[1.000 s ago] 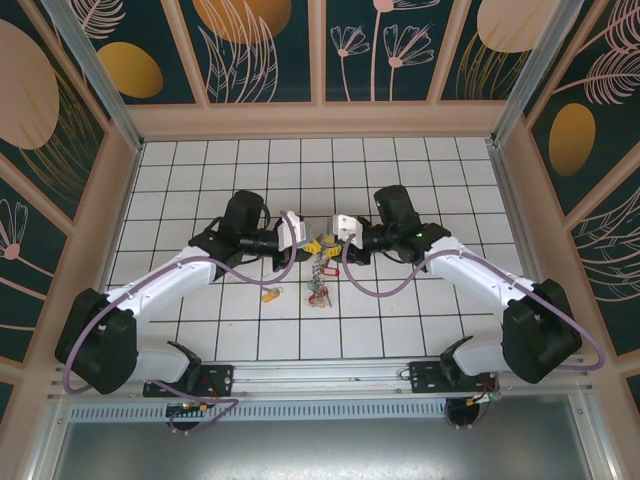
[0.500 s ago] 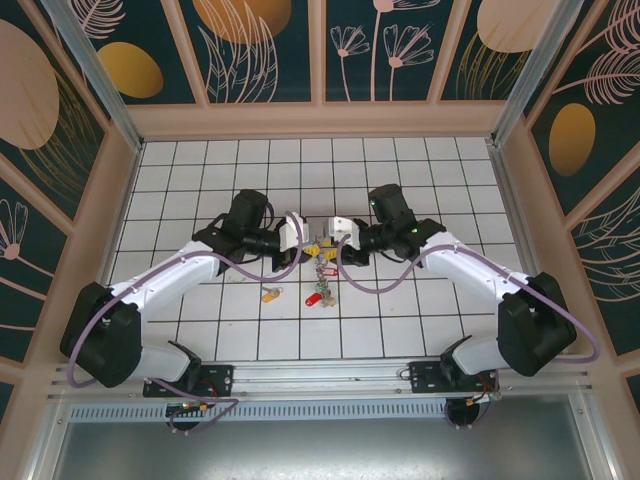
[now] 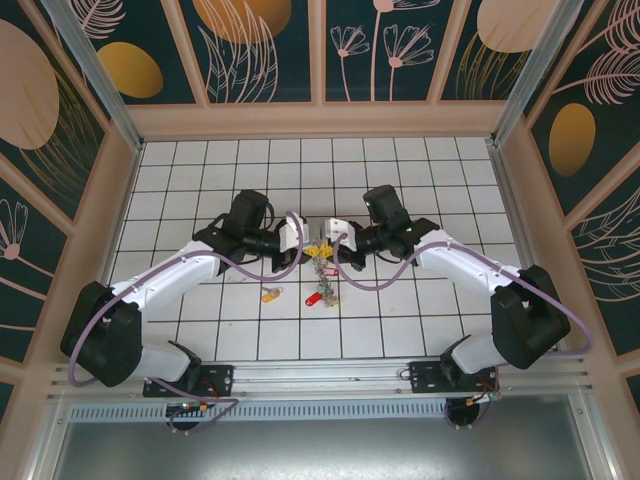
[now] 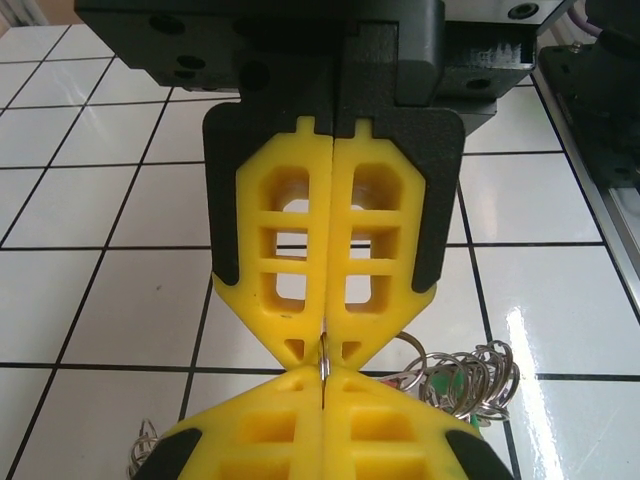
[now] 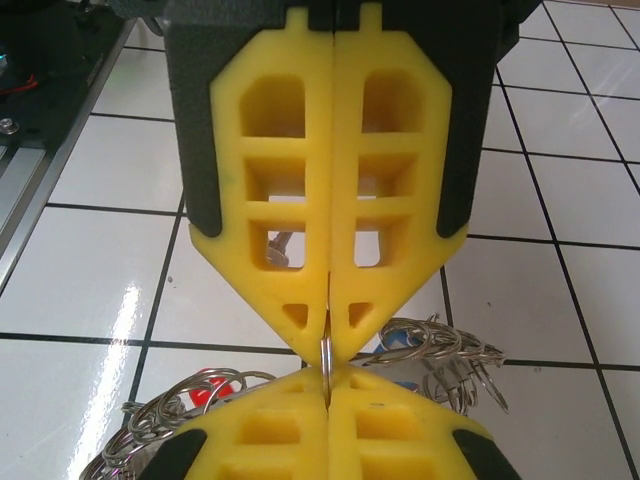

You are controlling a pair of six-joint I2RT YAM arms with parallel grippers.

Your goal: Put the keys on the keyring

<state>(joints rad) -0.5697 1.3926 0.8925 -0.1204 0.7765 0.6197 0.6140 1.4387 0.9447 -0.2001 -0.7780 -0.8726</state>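
White tiled desk (image 3: 400, 320), both arms reach in to centre, tips meeting nose to nose. L gripper (image 4: 323, 345) fingers closed tight, R gripper (image 5: 328, 335) same, no gap betw pads. Each pair nips the keyring (image 5: 326, 352), a thin metal edge seen edge-on at the seam, so the ring sits right betw the 2 tips w/ its plane along the finger seams. Under them a bunch of wire loops and keys (image 3: 322, 275) trails toward the near edge, red head lowest; can't tell if it touches the desk. One loose yellow-head key (image 3: 270, 294) lies flat on the desk, well apart from the ring, on the L side and nearer the bases. Judgement: L arm is closer to that key, so L prob lets go and R holds the ring.
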